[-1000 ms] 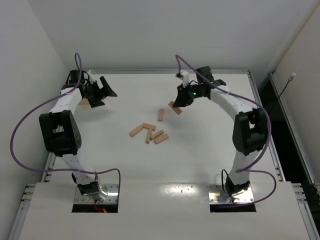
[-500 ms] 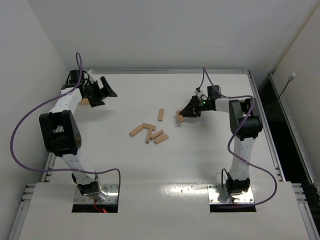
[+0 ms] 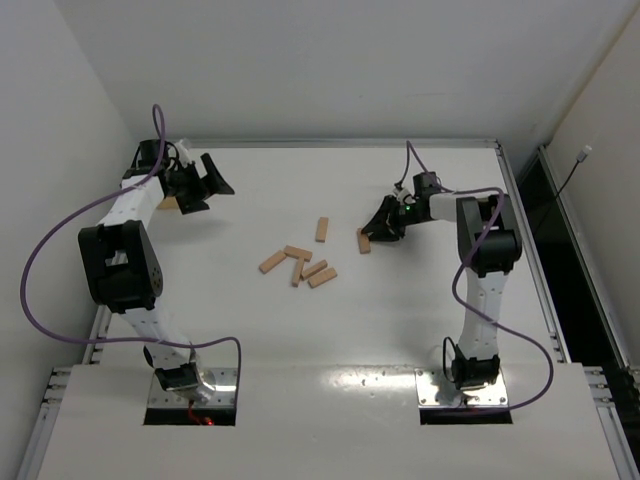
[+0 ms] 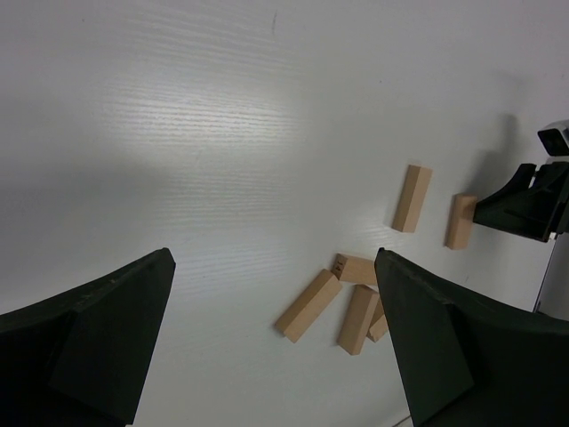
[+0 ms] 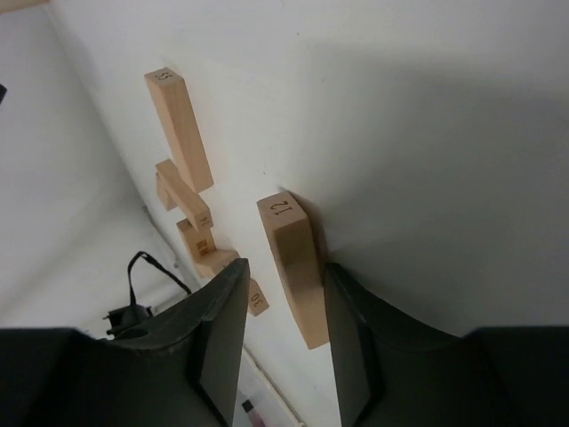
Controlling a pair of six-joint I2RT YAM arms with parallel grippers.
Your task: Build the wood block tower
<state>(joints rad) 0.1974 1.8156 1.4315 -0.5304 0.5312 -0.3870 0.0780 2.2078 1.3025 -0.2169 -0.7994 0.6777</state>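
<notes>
Right jaws low at desk [image 3: 420, 330], straddling wood block marked 12 [image 5: 292, 245] — parted slightly, gap visible on one side, no firm grip. Block rests on desk, right of centre. Lone block [image 3: 322, 229] just left of it; loose cluster of blocks [image 3: 300, 266] nearer arm bases. Left jaws wide open, empty — hover over far-left desk.

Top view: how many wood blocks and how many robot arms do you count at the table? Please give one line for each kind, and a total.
wood blocks: 8
robot arms, the left arm and the right arm: 2
total: 10
</notes>
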